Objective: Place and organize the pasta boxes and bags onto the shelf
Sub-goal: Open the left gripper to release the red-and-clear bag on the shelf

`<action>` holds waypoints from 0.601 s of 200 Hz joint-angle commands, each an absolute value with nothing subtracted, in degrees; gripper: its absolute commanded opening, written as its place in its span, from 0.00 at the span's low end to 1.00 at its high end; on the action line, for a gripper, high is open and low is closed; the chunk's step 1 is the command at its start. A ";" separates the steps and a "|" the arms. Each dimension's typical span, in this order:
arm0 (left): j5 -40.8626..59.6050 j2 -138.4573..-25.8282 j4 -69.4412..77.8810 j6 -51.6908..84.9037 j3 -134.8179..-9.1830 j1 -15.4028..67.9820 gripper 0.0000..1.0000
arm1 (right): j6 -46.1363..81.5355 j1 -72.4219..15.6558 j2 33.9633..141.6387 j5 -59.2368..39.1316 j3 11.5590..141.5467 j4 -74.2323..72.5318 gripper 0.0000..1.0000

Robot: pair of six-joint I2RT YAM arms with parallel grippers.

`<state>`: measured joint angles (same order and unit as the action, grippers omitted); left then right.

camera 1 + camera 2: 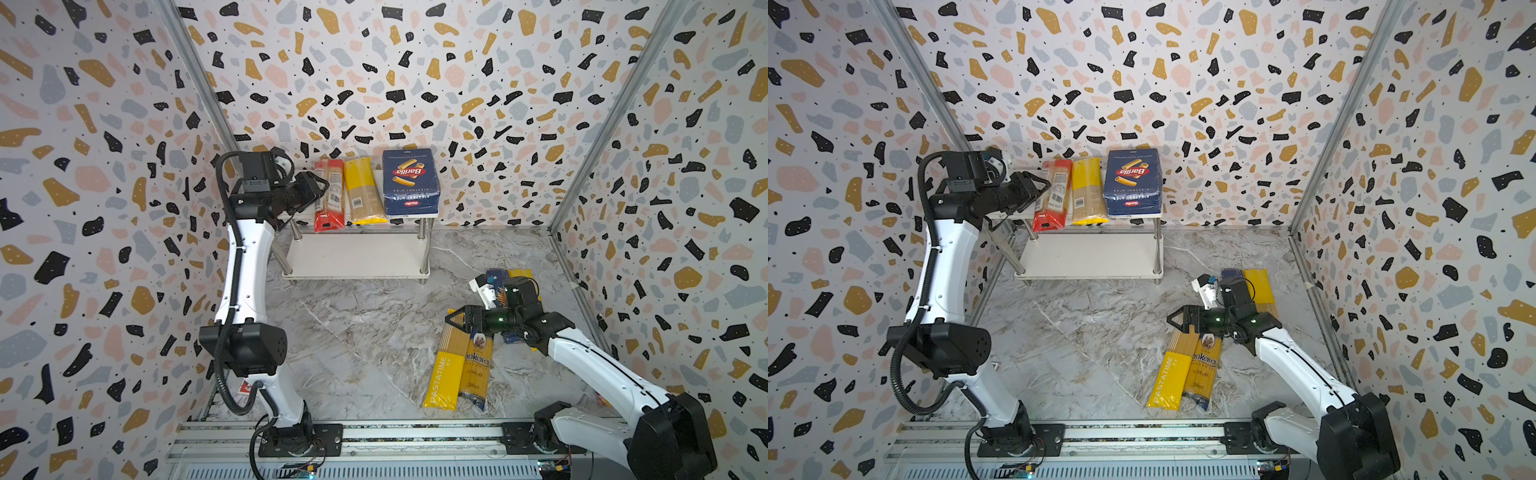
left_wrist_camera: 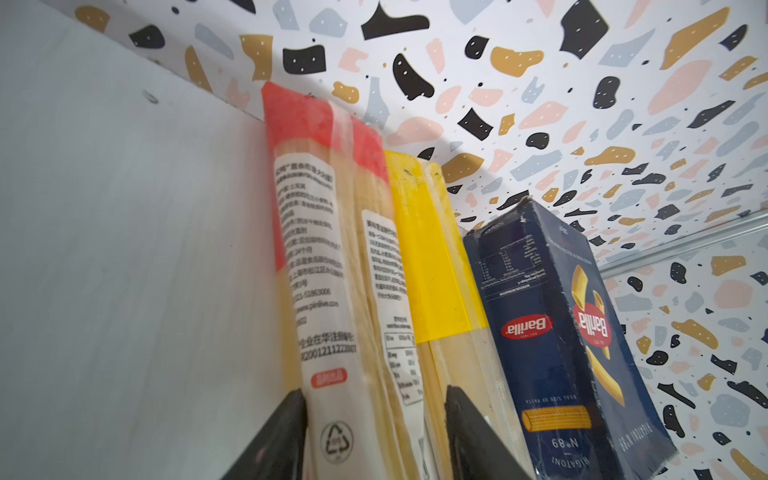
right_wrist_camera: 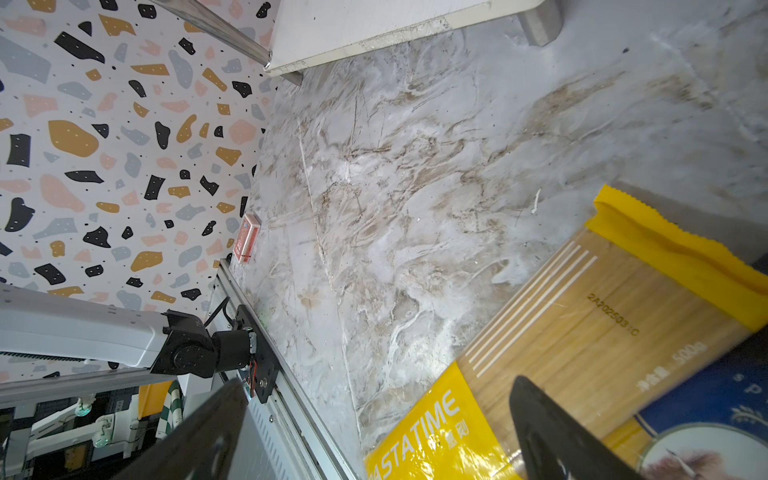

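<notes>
The shelf (image 1: 353, 255) stands against the back wall. On its top board lie a red-ended bag (image 1: 332, 195), a yellow-ended bag (image 1: 363, 191) and the wide Barilla box (image 1: 410, 183), side by side. My left gripper (image 2: 374, 399) is open astride the red-ended bag (image 2: 316, 291), with a small gap on one side. On the floor at the right lie the PASTATIME bag (image 1: 446, 370) and the ankara bag (image 1: 476, 370). My right gripper (image 1: 454, 320) hovers wide open over the PASTATIME bag (image 3: 582, 332), holding nothing. Behind that arm show a dark blue box end (image 1: 1231, 274) and another yellow bag (image 1: 1258, 284).
The shelf's lower board (image 1: 1088, 253) is bare. A small red card (image 3: 246, 239) lies by the left wall near the left arm's base. The arms' mounting rail (image 1: 374, 436) runs along the front. Patterned walls close in on three sides.
</notes>
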<state>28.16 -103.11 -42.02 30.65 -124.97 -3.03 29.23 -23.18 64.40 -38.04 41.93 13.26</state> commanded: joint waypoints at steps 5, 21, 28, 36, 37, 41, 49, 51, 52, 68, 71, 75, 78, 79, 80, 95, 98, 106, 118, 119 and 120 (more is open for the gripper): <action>30.18 -100.23 -37.19 29.88 -126.30 -3.69 0.56 | 28.50 -22.94 62.13 -38.85 41.67 12.91 0.99; 30.44 -100.20 -36.81 30.45 -125.98 -3.87 0.56 | 28.48 -22.94 61.70 -38.45 41.53 13.21 0.99; 30.67 -100.03 -36.48 30.62 -125.55 -3.87 0.56 | 28.48 -22.94 61.48 -38.41 41.48 13.40 0.99; 30.76 -99.70 -36.17 30.89 -125.01 -3.87 0.56 | 28.54 -22.94 61.12 -38.34 41.43 13.45 0.99; 30.76 -99.64 -36.15 30.91 -124.95 -3.91 0.56 | 28.59 -22.94 61.10 -38.33 41.41 13.45 0.99; 30.81 -99.49 -35.90 31.00 -124.61 -3.87 0.56 | 28.62 -22.94 61.01 -38.32 41.42 13.51 0.99; 31.14 -98.70 -35.12 31.18 -123.61 -3.85 0.58 | 28.66 -22.93 60.67 -38.37 41.31 13.50 0.99; 31.25 -98.46 -34.95 31.24 -123.32 -3.86 0.58 | 28.66 -22.94 60.50 -38.35 41.31 13.53 0.99; 31.27 -98.36 -34.88 31.22 -123.18 -3.86 0.59 | 28.65 -22.94 60.44 -38.34 41.31 13.53 0.99; 31.91 -96.31 -33.65 31.37 -120.96 -3.87 0.65 | 28.74 -22.94 60.04 -37.98 41.48 14.07 0.99; 32.41 -95.79 -33.17 31.38 -120.26 -3.87 0.67 | 28.70 -22.94 60.00 -37.76 41.53 14.21 0.99; 32.96 -94.99 -32.43 31.38 -119.16 -3.87 0.68 | 28.66 -22.94 59.83 -37.66 41.57 14.48 0.99; 33.48 -94.31 -31.83 31.33 -118.31 -3.91 0.70 | 28.65 -22.94 59.77 -37.50 41.62 14.69 0.99; 33.61 -94.05 -31.60 31.31 -117.91 -3.89 0.71 | 28.65 -22.94 59.73 -37.43 41.64 14.77 0.99; 33.73 -93.83 -31.45 31.30 -117.58 -3.88 0.71 | 28.70 -22.94 59.70 -37.39 41.65 14.81 0.99; 34.87 -89.45 -28.48 31.14 -111.78 -3.87 0.85 | 28.49 -22.94 59.13 -36.41 42.04 16.31 0.99; 35.07 -88.51 -27.83 31.19 -110.28 -3.87 0.88 | 28.42 -22.94 58.96 -36.27 42.09 16.68 0.99; 35.69 -85.73 -25.52 31.72 -106.28 -3.89 0.95 | 28.07 -22.94 58.43 -35.74 42.34 17.64 0.99; 36.90 -81.94 -21.97 32.92 -100.51 -3.87 1.00 | 27.82 -22.90 57.27 -34.89 42.62 19.04 0.99; 37.04 -81.57 -21.57 33.03 -100.09 -3.87 1.00 | 27.80 -22.88 57.15 -34.80 42.67 19.10 0.99; 37.06 -81.26 -21.33 33.17 -99.53 -3.87 1.00 | 27.78 -22.86 57.01 -34.76 42.74 19.22 0.99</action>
